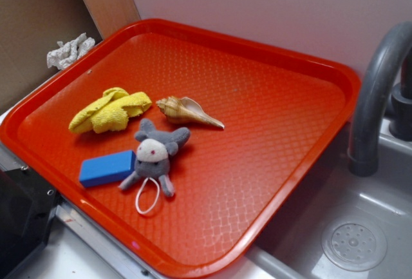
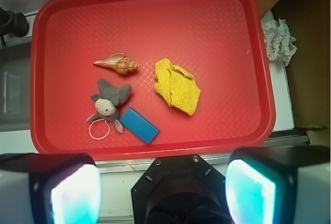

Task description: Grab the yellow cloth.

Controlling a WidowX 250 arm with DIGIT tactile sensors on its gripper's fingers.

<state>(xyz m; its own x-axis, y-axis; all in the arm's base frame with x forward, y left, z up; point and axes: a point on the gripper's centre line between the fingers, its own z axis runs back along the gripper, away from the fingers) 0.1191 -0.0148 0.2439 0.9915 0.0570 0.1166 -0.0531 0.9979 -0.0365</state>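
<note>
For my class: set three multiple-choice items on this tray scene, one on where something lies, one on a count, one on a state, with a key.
1. What lies closest beside the yellow cloth on the red tray?
A. seashell
B. faucet
C. blue block

2. How many things lie on the tray?
A. two
B. four
C. six

3. The gripper is:
A. shut on the cloth
B. open, holding nothing
C. shut on the plush toy

Key: 1 A, the shell sits right next to the cloth. 2 B, cloth, shell, toy, block; the white rag is off the tray. 3 B, fingers spread, cloth untouched.
</note>
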